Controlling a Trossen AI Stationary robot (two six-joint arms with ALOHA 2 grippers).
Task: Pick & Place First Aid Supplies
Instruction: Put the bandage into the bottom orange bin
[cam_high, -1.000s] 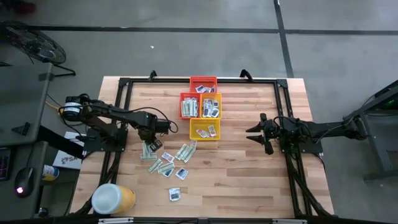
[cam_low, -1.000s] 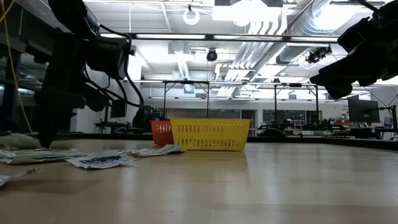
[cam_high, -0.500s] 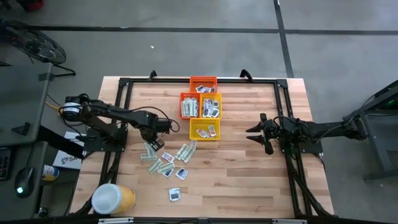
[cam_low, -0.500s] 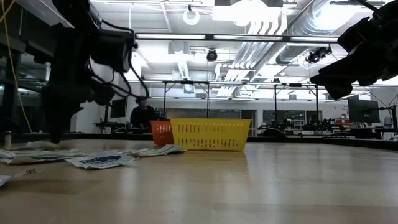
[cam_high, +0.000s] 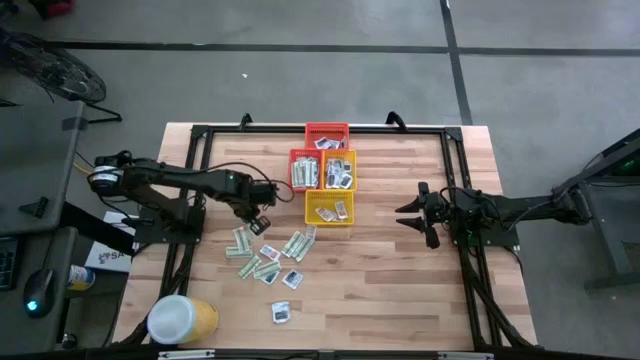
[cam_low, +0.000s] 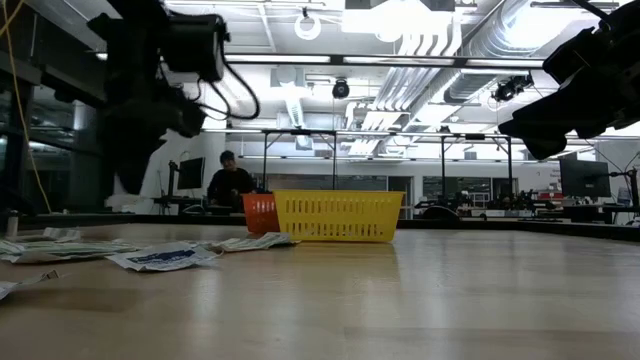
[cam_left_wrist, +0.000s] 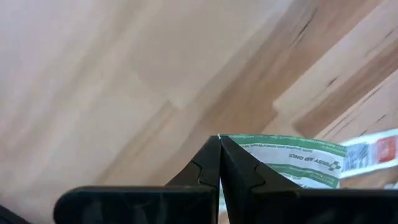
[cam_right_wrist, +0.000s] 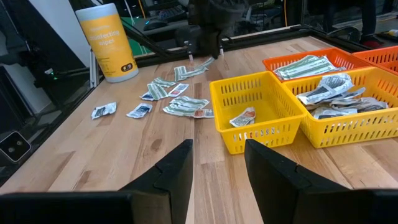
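The first aid supplies are small flat packets. Several lie loose on the wooden table (cam_high: 400, 290) around (cam_high: 268, 262), also seen as the pile (cam_right_wrist: 180, 102) in the right wrist view, and more lie in the baskets. My left gripper (cam_high: 258, 218) hangs above the far end of that pile, shut on one green-and-white packet (cam_left_wrist: 292, 158). In the low view the left gripper (cam_low: 130, 185) is clear of the table top. My right gripper (cam_high: 405, 218) waits open at the table's right side, level, with nothing between its fingers (cam_right_wrist: 273, 171). My left gripper pinches the green-and-white packet by one end (cam_left_wrist: 233, 142) between its two fingertips. The fingers come from above, pointing down. The packet sticks out to one side of the tips, lifted clear of the table.
Red (cam_high: 327, 133), orange (cam_high: 304, 170) and two yellow baskets (cam_high: 340, 170), (cam_high: 329, 208) stand in a cluster at the far middle, packets inside. A yellow tub with a white lid (cam_high: 180, 320) stands at the near left corner. A person sits in the room behind (cam_low: 230, 185).
My left gripper has shut on a packet from the pile and risen off the table, drifting a little toward the baskets. The packet has come up with it, clear of the wood. The other packets have stayed where they were.
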